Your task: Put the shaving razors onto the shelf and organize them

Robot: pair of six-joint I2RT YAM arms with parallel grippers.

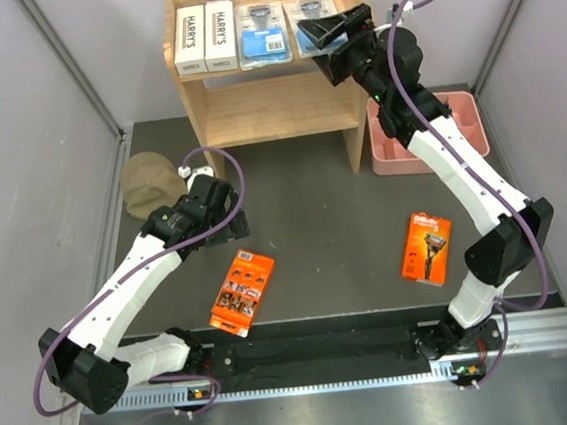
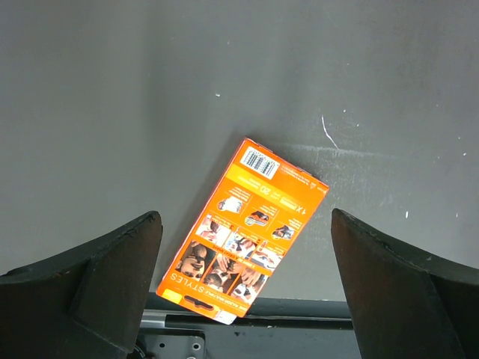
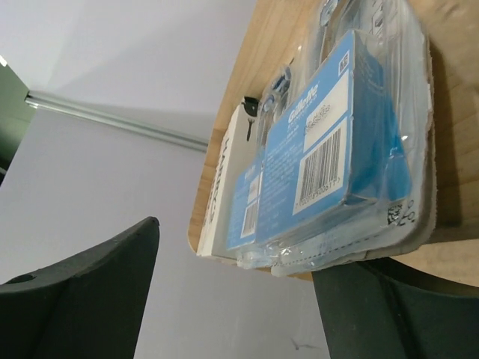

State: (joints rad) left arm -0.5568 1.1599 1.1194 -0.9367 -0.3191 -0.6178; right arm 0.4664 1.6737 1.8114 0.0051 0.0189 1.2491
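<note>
The light-wood shelf (image 1: 275, 101) stands at the back. Its top tier holds two white HARRY'S boxes (image 1: 204, 37) and two clear blister packs with blue labels (image 1: 265, 36). My right gripper (image 1: 328, 41) is open at the right end of the top tier, right by the right blister pack (image 3: 338, 142), with nothing between its fingers (image 3: 97, 288). One orange pack (image 1: 243, 294) lies on the table below my left gripper (image 1: 226, 224), which is open and empty above it. In the left wrist view this pack (image 2: 247, 232) shows between the fingers (image 2: 105, 277). The second orange pack (image 1: 427, 248) lies at the right.
A pink tray (image 1: 460, 115) stands right of the shelf, under my right arm. A tan cap (image 1: 148, 183) lies at the left wall. The shelf's lower tier (image 1: 273, 108) is bare. A metal rail (image 1: 317, 355) runs along the near edge.
</note>
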